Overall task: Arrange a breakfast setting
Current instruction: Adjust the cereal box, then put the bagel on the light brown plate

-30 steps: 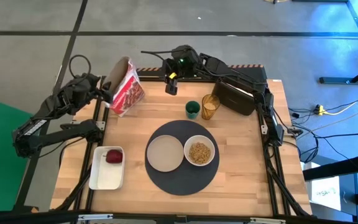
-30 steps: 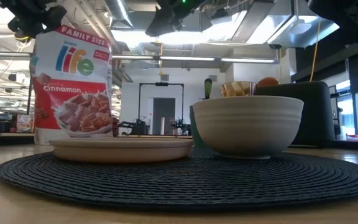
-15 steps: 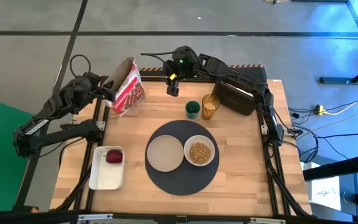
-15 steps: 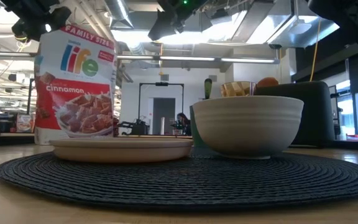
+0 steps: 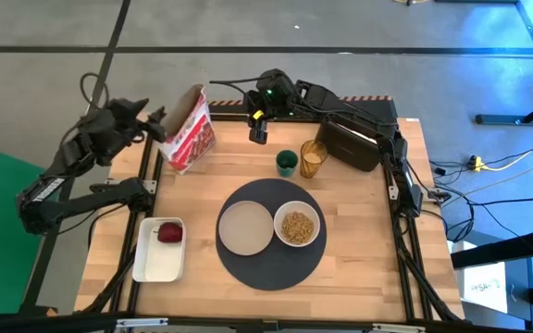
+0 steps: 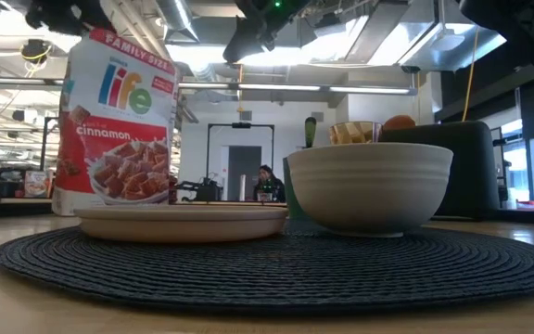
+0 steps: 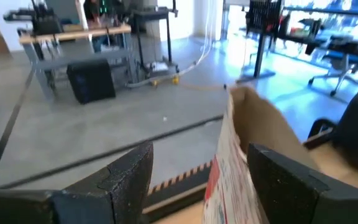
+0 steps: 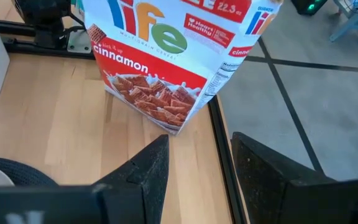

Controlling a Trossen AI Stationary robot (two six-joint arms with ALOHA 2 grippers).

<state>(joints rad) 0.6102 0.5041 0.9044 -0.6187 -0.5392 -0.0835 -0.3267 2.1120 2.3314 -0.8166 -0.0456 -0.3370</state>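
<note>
Wooden table [image 5: 368, 236] first: at the near left corner a white rectangular tray [image 5: 146, 270] holds the red fruit [image 5: 169, 232], not yet in the setting. Mid-table sits the large dark grey round mat [image 5: 271, 270], carrying the beige plate [image 5: 246, 227] and, beside it, the white bowl [image 5: 317, 227] filled with cereal. Beyond them are the small green cup [image 5: 287, 163] and the amber glass [image 5: 313, 159], just beside the black toaster [image 5: 354, 141].

At the far left corner the red-and-white cereal box [image 5: 191, 134] leans, top open. The left pincer [image 7: 201, 158] is spread around its flap; contact is unclear. The right pincer [image 8: 199, 142], spread and empty, hovers at the far edge.

Risks: the leaning box could topple off the edge or spill cereal if nudged or let go. It is also close to the right arm, so a clash is possible.
</note>
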